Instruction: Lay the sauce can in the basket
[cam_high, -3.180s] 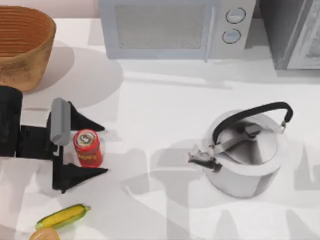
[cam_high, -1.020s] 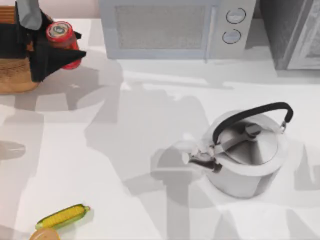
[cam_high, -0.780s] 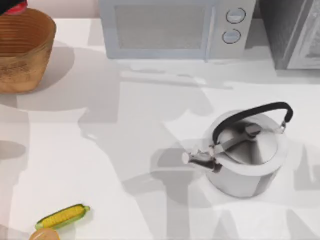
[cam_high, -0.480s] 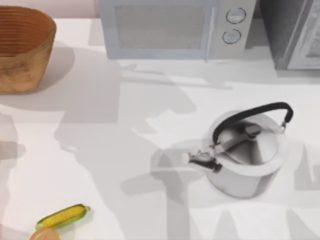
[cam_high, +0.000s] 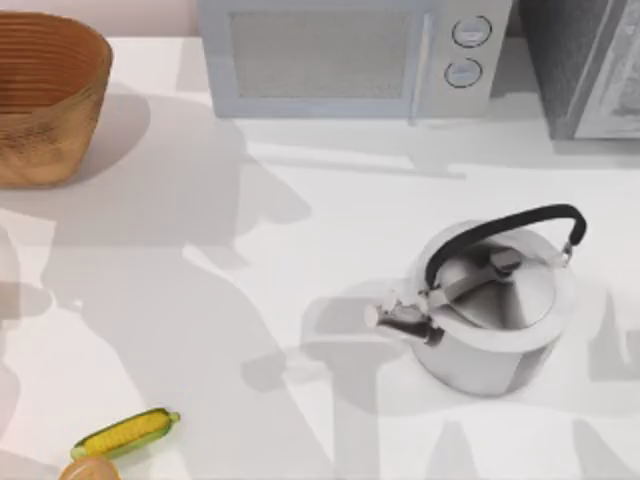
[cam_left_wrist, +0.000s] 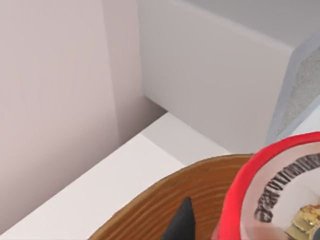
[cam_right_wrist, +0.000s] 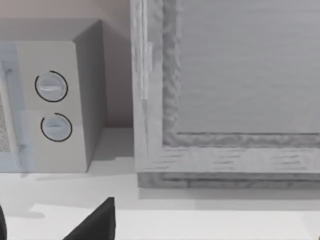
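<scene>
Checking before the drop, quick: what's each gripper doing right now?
Left gripper: holding the can over the basket.
Right gripper: cannot be told, near the microwave.

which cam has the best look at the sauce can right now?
Left wrist view: the sauce can sits close up, printed red-rimmed top facing the camera, above the basket rim, beside a left tool fingertip.

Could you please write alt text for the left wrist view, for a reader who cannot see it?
The red-rimmed top of the sauce can looms close to the camera, above the orange-brown basket. One dark fingertip of the left gripper shows beside it; behind are the white counter, a pale wall and the microwave's side.
</scene>
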